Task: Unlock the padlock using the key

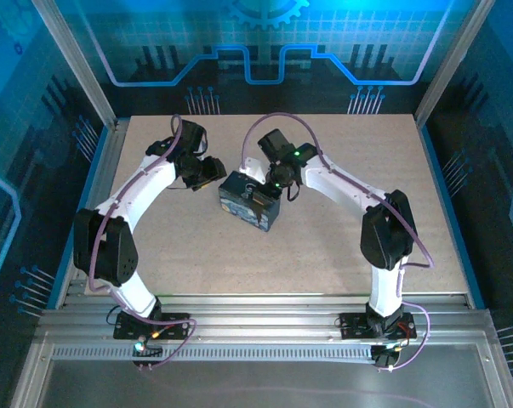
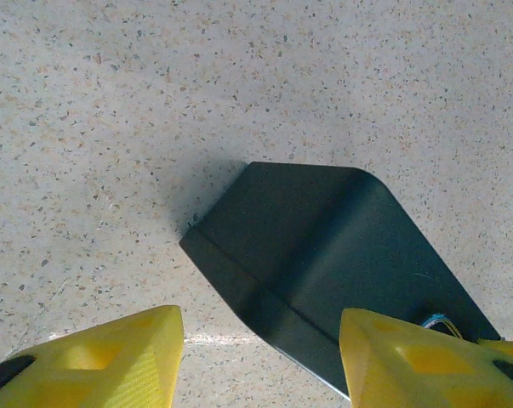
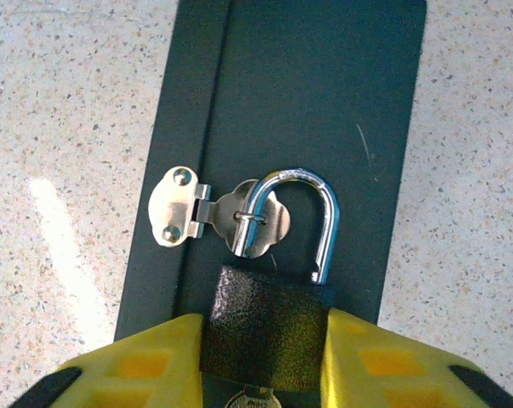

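Padlock (image 3: 265, 336) is hanging from the silver hasp (image 3: 184, 208) on the dark box (image 3: 324, 85) in my right wrist view. The right gripper (image 3: 263, 340) is clamping its black body between yellow fingers, and one end of the shackle (image 3: 324, 212) is showing just above the body. My left wrist view is showing the left gripper (image 2: 260, 365), fingers apart, at a box corner. From above, I am seeing both arms meeting at the box, with the speckled table (image 1: 324, 255) lying open around it and blue panels walling it in.
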